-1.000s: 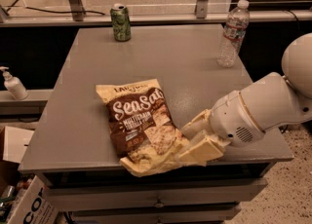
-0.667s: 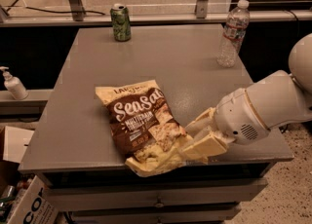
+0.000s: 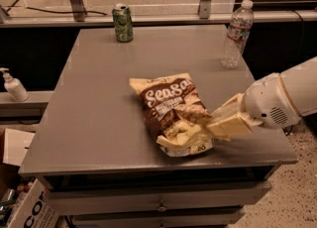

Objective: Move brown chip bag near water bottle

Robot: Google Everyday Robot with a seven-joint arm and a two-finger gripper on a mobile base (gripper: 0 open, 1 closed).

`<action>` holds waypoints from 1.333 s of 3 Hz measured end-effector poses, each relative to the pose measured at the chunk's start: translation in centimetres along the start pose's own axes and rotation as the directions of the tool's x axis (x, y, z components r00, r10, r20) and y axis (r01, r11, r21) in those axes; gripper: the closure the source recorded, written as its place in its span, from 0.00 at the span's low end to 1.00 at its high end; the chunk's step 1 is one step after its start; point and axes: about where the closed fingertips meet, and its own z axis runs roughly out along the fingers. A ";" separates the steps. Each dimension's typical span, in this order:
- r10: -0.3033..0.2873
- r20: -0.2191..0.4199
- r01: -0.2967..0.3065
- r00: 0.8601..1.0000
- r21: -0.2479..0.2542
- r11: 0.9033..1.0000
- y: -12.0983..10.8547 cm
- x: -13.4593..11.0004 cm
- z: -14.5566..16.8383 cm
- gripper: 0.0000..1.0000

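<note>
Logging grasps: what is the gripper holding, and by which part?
The gripper pinches the brown chip bag by its crumpled lower right corner.

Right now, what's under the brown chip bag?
Grey table top shows all around the brown chip bag, and nothing pokes out from beneath. The hand grips the bag's front edge. Anything flat under the bag is covered.
</note>
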 end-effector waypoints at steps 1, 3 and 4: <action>0.014 -0.006 -0.013 1.000 0.076 0.997 -3.2 0.6 -2.9 1.00; -0.027 -0.081 0.038 0.996 0.138 0.990 -7.5 1.4 -6.1 1.00; -0.060 -0.112 0.074 0.992 0.122 0.990 -8.2 0.9 -5.8 1.00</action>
